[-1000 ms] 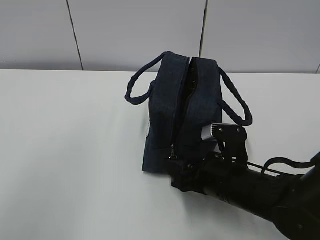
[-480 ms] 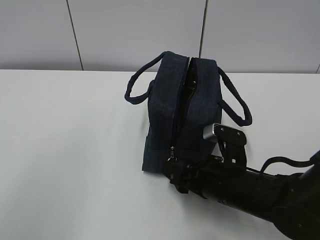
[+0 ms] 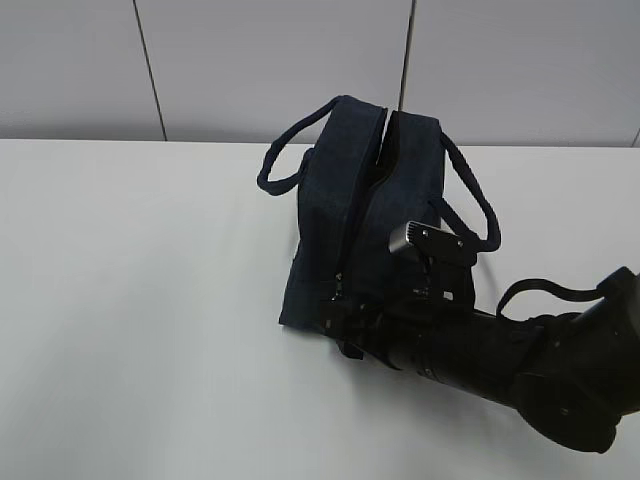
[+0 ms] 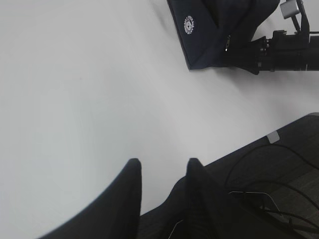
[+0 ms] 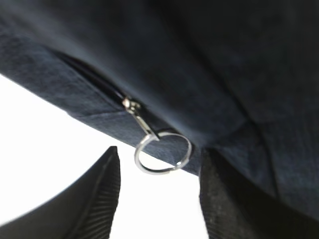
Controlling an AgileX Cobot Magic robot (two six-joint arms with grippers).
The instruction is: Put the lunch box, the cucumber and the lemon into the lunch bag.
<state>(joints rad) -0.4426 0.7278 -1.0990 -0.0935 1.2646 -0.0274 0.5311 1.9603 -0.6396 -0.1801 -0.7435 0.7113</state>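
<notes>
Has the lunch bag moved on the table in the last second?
Yes. The lunch bag has shifted: against the wall seam behind it, its open top has leaned right and narrowed, while its near bottom corner slid slightly left.

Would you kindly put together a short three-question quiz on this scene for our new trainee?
1. True or false: the right gripper has closed on the silver ring pull.
2. Which task items are visible outside the lunch bag? A) the lemon B) the cucumber C) none of them
3. Fill in: the left gripper hangs over bare ____, far from the bag.

Key
1. False: the ring hangs between the open fingers, ungripped.
2. C: no lunch box, cucumber or lemon shows in any view.
3. table
</notes>
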